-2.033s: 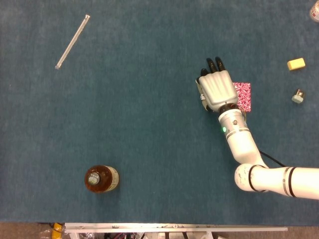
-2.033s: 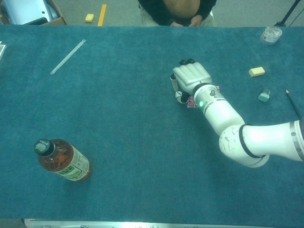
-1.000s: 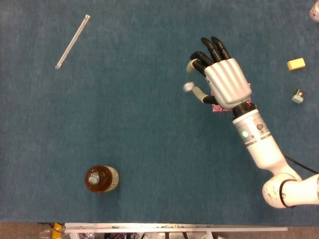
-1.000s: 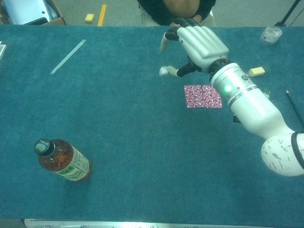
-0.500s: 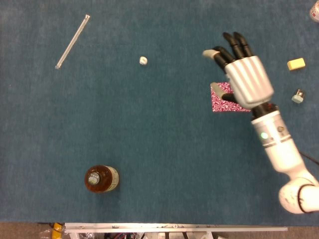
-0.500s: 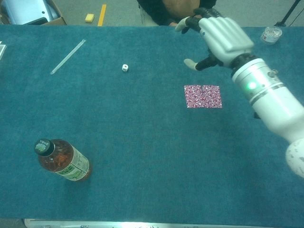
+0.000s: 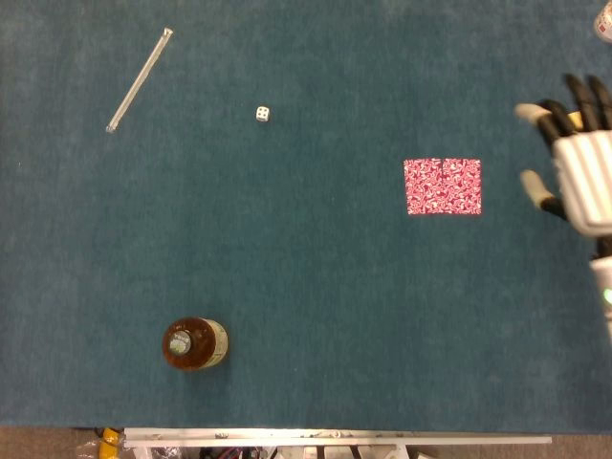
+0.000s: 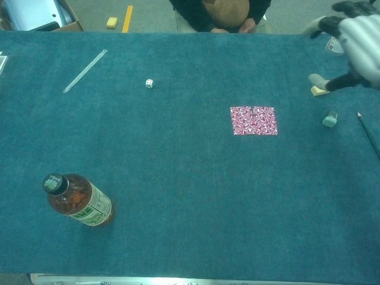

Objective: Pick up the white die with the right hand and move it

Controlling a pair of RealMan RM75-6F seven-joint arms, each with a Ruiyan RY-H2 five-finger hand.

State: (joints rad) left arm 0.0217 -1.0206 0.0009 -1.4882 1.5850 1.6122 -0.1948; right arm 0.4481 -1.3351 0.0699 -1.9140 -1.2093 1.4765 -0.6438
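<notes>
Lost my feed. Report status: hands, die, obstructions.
Right hand open, holding nothing, at the table's right edge. Left hand not in view. White die loose on the cloth, far left of the patterned card. Nothing around the die.

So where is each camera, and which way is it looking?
Head view: sits high above the table, looking straight down; only the right hand shows, at the right edge.
Chest view: sits lower at the near edge, looking slantwise across the table to a person on the far side; the right hand shows top right.
Both share the die, bottle, red card, glass rod and right hand.
</notes>
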